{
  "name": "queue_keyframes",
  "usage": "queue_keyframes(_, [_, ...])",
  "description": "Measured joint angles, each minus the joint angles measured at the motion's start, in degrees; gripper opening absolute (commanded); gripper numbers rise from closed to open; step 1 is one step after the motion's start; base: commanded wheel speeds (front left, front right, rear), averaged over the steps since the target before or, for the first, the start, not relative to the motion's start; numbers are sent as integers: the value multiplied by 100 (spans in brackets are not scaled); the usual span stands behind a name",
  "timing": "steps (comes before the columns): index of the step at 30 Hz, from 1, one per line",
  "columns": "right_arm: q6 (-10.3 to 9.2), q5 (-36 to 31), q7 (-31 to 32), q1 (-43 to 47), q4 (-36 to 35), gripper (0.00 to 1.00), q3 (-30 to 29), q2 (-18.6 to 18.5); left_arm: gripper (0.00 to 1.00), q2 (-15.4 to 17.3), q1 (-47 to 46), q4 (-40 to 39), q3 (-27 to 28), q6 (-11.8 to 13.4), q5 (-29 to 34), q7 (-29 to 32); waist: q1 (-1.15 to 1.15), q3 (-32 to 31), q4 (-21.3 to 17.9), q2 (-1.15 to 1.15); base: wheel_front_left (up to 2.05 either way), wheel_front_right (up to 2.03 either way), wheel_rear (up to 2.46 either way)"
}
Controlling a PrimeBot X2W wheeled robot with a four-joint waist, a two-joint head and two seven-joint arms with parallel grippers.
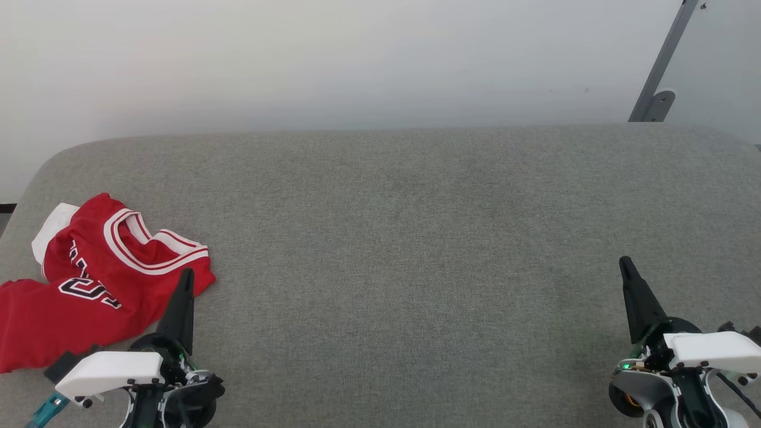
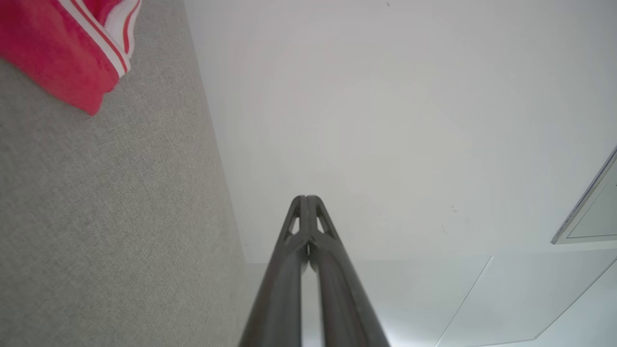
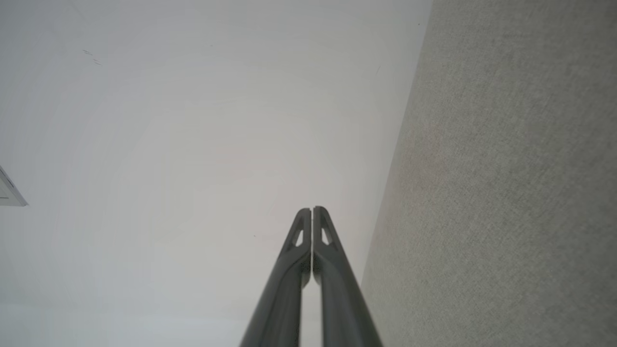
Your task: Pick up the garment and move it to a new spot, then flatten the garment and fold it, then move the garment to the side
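Your left gripper (image 1: 186, 279) and right gripper (image 1: 625, 266) are both sitting clenched and empty, the left one hovering near the garment (image 1: 89, 285), which is lying crumpled at the left end of the grey woven cushion (image 1: 416, 238). You're probably dealing with light, soft, floppy red jersey cloth with striped trim. Pinching the collar or shoulder, where the layers are bunching, is looking best.

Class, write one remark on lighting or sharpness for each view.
Head view: soft even light, no hard shadows, garment sharp. Left wrist view: garment corner looks washed pink, left gripper blurs near the lens. Right wrist view: wall evenly lit, right gripper soft at its base.
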Motion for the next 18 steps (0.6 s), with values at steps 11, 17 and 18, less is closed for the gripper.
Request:
queue_keyframes(11, [0,0,0,0,0,0,1,0,0,0,0,0,0,0,0,0,0,0,0,0,0,0,0])
queue_keyframes(17, [0,0,0,0,0,0,1,0,0,0,0,0,0,0,0,0,0,0,0,0,0,0,0])
queue_keyframes(18, [0,0,0,0,0,0,0,0,0,0,0,0,0,0,-1,0,0,0,0,0,0,0,0])
